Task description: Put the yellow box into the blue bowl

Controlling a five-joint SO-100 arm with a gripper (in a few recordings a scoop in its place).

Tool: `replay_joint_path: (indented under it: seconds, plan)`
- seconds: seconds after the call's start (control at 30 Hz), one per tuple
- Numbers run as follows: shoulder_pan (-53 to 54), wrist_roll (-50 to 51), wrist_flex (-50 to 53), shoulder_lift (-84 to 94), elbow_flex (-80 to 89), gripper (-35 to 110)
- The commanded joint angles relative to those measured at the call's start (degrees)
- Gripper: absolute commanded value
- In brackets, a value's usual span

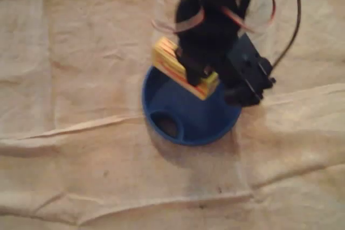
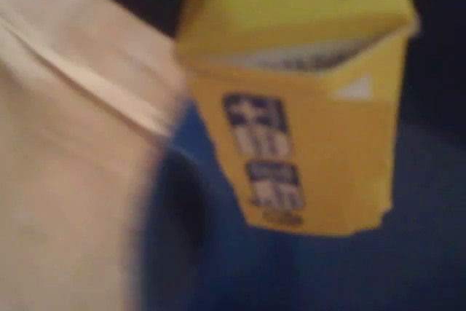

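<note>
Held the yellow box (image 1: 168, 58) clamped in the gripper (image 1: 195, 74), tilted over the upper rim of the blue bowl (image 1: 200, 119), mid-frame. Called for centring over the bowl and lowering before letting go.

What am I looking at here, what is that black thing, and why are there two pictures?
The black thing is a small robot arm. One picture is taken from a camera above, looking down; the other from a camera riding on the arm's wrist, so it sees close up. A beige cloth covers the surface, and a blue bowl sits on it. The arm's gripper, a two-finger claw, is shut on a yellow box, holding it over the bowl.
</note>
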Motion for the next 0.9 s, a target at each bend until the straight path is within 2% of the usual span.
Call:
replay_joint_path:
  seconds: [0.0, 0.5, 0.87]
  plan:
    - [0.09, -0.35, -5.36, 1.93, -1.85, 0]
    - [0.00, -0.44, -2.64, 1.67, -1.23, 1]
    - [0.09, -0.44, -2.29, 1.67, -1.41, 21]
